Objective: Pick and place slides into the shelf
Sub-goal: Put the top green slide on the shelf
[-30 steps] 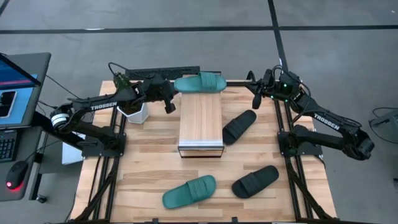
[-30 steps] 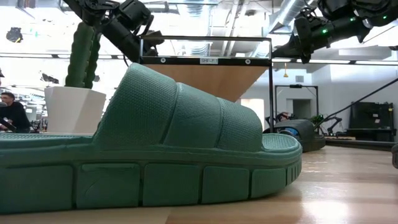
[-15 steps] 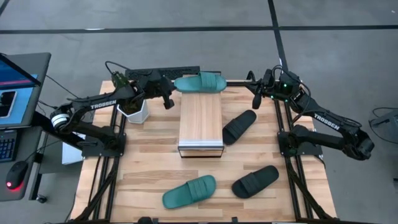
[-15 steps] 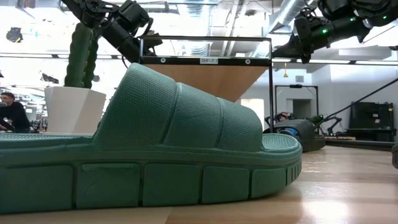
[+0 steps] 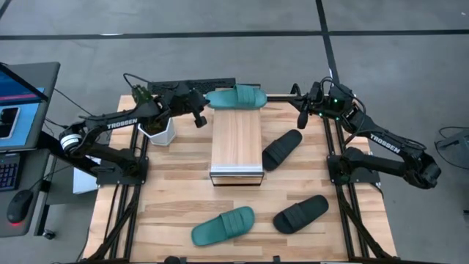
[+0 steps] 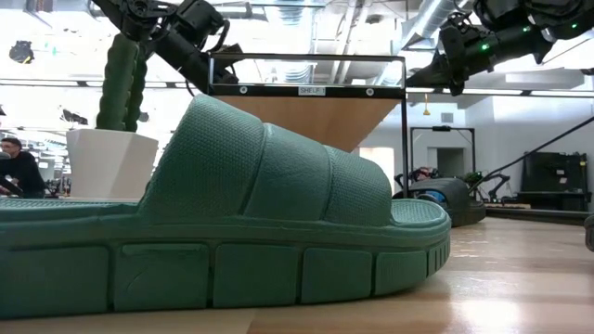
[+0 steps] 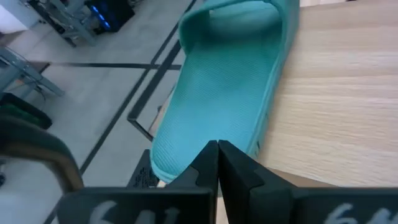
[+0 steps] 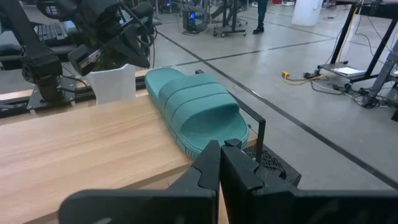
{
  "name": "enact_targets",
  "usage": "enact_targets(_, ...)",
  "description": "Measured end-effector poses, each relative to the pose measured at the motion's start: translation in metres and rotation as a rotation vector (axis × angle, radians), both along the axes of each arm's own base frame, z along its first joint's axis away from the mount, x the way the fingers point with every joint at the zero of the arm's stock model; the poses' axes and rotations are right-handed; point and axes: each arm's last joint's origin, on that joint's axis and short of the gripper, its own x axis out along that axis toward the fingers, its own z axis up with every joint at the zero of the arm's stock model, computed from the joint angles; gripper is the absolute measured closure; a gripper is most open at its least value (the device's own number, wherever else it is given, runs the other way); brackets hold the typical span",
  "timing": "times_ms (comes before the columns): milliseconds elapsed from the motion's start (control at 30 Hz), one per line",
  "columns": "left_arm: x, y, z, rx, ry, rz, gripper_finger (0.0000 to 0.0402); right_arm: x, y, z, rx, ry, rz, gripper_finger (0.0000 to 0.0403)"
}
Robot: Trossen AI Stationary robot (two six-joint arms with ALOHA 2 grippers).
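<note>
Just beside left end effector [image 5: 198, 111], teal slide [image 5: 236, 97]

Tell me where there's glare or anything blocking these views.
Low view: a teal slide up close fills the frame, with bright backlight from the room's windows behind it. High view: even light, no glare. Left wrist view: the shelf top looks washed out.

Grey concrete floor [image 5: 381, 51] with dark seams, side desk [image 5: 29, 110], exposed ceiling ducts [image 6: 436, 14]
</note>
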Motion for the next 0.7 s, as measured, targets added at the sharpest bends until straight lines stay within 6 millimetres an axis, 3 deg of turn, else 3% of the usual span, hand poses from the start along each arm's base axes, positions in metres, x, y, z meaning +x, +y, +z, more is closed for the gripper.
enact_targets(333, -0.002, -0.006, -0.008, -0.135, 0.023, -0.101, 0.0402, 0.000, 0.000, 0.000, 0.000, 0.000, -0.001, 0.0403)
enact_targets(700, -0.009, 0.006, -0.007, -0.095, 0.027, -0.017, 0.0401, 0.000, 0.000, 0.000, 0.000, 0.000, -0.001, 0.0403)
